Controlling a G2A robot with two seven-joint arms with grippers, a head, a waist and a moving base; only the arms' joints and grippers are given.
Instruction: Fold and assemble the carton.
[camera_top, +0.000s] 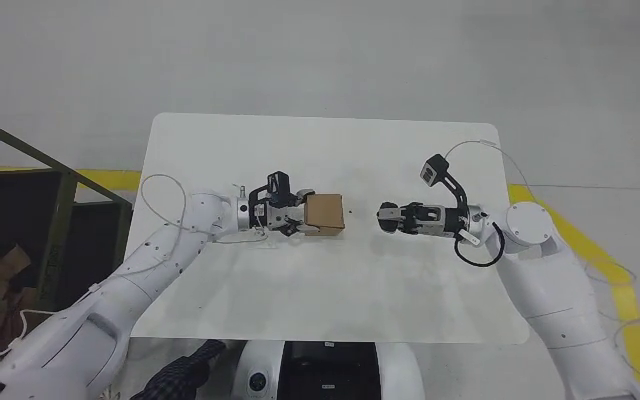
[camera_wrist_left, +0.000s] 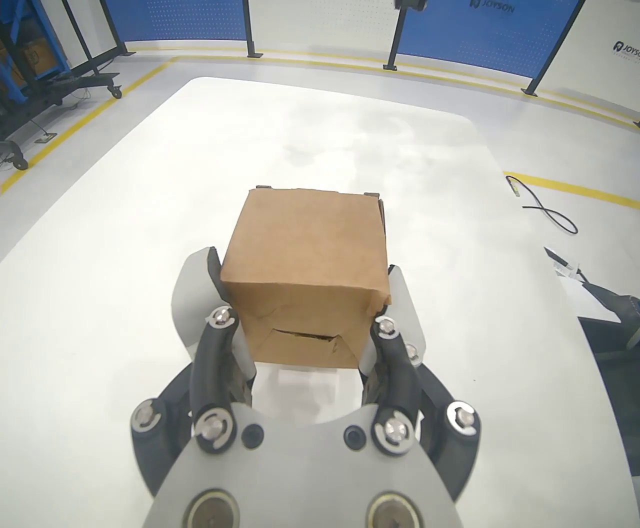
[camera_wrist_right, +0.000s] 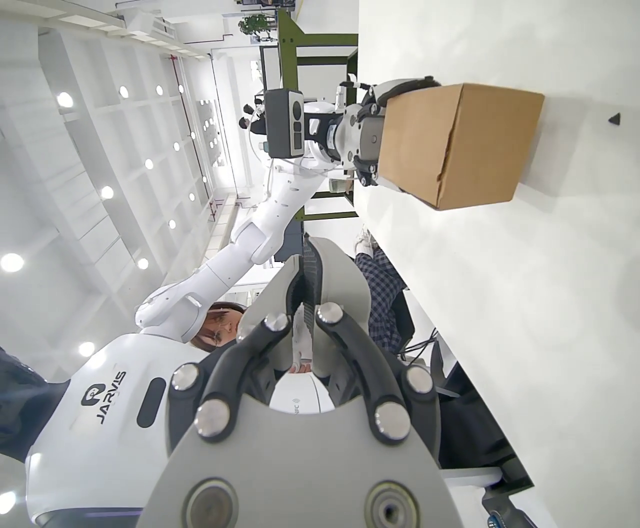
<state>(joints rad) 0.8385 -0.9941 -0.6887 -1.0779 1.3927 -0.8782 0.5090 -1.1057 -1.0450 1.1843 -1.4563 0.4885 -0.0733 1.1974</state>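
Observation:
A brown carton (camera_top: 325, 213) folded into a closed cube rests on the white table (camera_top: 300, 290) near its middle. My left gripper (camera_top: 293, 217) is part open around the carton, one finger against each side of the end nearest the wrist. In the left wrist view the carton (camera_wrist_left: 305, 245) shows a tucked flap with a slit facing the gripper (camera_wrist_left: 304, 272). My right gripper (camera_top: 384, 215) hovers to the carton's right with a gap between them, pointing at it. Its fingers (camera_wrist_right: 320, 270) are shut with nothing held, and the carton (camera_wrist_right: 460, 145) lies farther off.
A small black triangular mark (camera_wrist_right: 614, 119) sits on the table beyond the carton. A green metal frame (camera_top: 50, 200) stands off the table's left edge. A black cable (camera_wrist_left: 550, 212) lies on the floor past the table's near side.

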